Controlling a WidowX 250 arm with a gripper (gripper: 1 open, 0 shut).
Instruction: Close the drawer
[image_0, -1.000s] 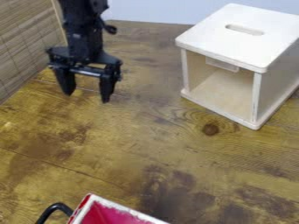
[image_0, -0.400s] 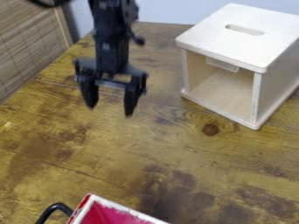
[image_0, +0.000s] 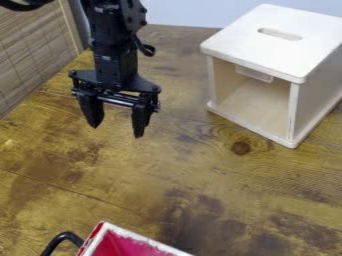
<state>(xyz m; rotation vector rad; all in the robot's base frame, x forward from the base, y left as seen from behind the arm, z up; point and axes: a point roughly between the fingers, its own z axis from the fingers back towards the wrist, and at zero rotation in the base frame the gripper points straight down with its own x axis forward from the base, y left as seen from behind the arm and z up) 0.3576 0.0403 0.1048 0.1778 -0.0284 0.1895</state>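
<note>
The drawer (image_0: 134, 243) shows only as a red-lined corner with a thin white rim at the bottom edge of the camera view; a black loop (image_0: 59, 242) sticks out at its left corner. Most of it is cut off by the frame. My black gripper (image_0: 115, 122) hangs over the wooden table at the upper left, fingers pointing down and spread open, with nothing between them. It is well apart from the drawer, far behind it.
A pale wooden cube box (image_0: 275, 70) with a slot in its top and an open front stands at the back right. A woven brown panel (image_0: 30, 52) lines the left edge. The stained wooden tabletop (image_0: 201, 180) lies between gripper and drawer.
The gripper swung right from the left side, then came back a little to the left and lower. Its jaws stayed open. The drawer and box have not moved.
</note>
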